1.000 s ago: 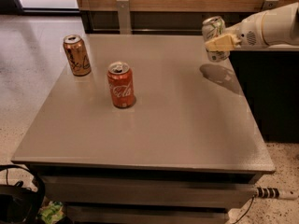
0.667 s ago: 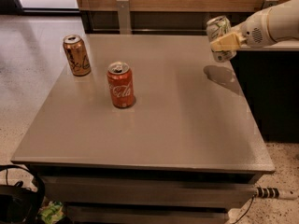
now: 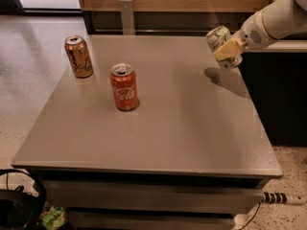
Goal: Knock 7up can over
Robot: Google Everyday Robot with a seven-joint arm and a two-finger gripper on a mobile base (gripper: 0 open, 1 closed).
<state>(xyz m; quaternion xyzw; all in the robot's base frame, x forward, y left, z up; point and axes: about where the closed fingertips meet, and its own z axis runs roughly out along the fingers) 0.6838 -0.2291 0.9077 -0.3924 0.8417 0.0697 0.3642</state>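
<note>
The 7up can (image 3: 217,36), white with green markings, is off the table near the far right edge, tilted with its top to the upper left. My gripper (image 3: 226,50) comes in from the right on a white arm, and its tan fingers (image 3: 230,46) are closed around the can's body. The can's shadow falls on the tabletop just below it.
A red-orange Coca-Cola can (image 3: 124,87) stands upright left of the grey table's (image 3: 182,128) centre. A copper-brown can (image 3: 79,56) stands upright at the far left. A dark cabinet (image 3: 278,95) borders the table on the right, and cables lie on the floor at lower left.
The gripper with the 7up can has shifted slightly right and then a little lower. The can leans a bit more. The other two cans have not moved.
</note>
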